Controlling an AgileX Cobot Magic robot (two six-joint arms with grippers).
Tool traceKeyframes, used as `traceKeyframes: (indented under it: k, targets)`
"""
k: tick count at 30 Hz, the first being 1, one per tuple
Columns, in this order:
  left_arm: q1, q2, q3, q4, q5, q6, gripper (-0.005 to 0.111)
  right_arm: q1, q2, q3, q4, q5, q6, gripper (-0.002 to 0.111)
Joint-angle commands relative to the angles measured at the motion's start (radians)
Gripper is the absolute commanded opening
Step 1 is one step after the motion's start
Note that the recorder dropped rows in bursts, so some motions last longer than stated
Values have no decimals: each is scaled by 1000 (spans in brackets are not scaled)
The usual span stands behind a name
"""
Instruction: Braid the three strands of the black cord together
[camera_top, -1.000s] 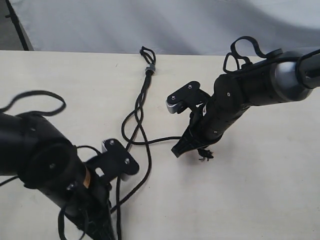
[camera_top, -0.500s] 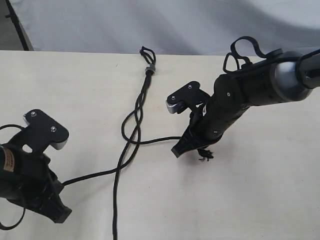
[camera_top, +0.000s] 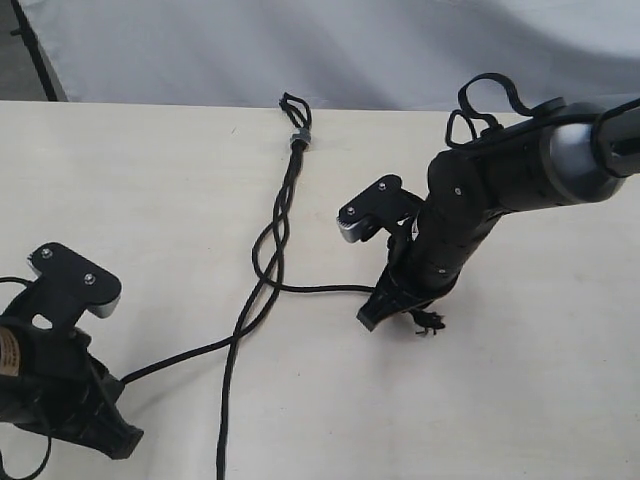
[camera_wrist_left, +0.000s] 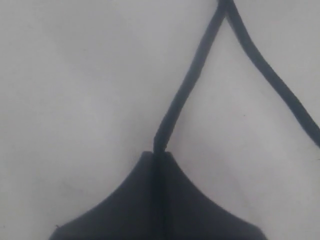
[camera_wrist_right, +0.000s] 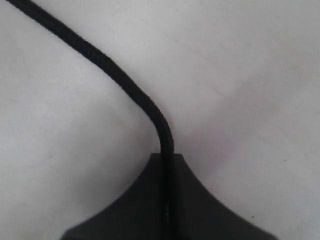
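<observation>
One black cord starts at upper centre, and its three strands trail down the table. The left gripper, lower left, is clamped on one strand. The right gripper, centre right, is clamped on a second strand. The third strand lies loose.

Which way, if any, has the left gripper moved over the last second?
Yes. The left gripper has swung left, away from the grey band, which has stayed put, dragging its strand out sideways.

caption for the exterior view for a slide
Braiding: left gripper and right gripper each shut on one strand of the black cord, spread apart on the table; third strand lies loose between.
</observation>
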Motion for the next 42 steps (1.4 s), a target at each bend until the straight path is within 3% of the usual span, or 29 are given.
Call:
traceKeyframes:
  k: [1,11,13,14,17,22,27,33,42]
  targets:
    - [3,34,15,6,-48,-20,2,-5,-2,-1,-18,40,1,0]
    - [3,173,15,6,-98,-20,2,-5,-2,-1,-18,77,10,3]
    - [3,180,15,6,-107,-20,2,-1,-2,-1,-20,67,21,19]
    - [3,180,15,6,-109,-20,2,1,-2,-1,-20,67,26,37]
    - [3,180,15,6,-109,-20,2,3,-30,-33,5,132,11,67]
    - [3,180,15,6,-116,-14,2,114,-195,-21,117,165,-45,68]
    - [3,180,15,6,-120,-20,2,350,-236,63,194,111,-42,68]
    - [3,180,15,6,-120,-22,2,536,-235,165,288,-163,-3,68]
    - [3,180,15,6,-120,-26,2,691,-161,210,369,-407,60,68]
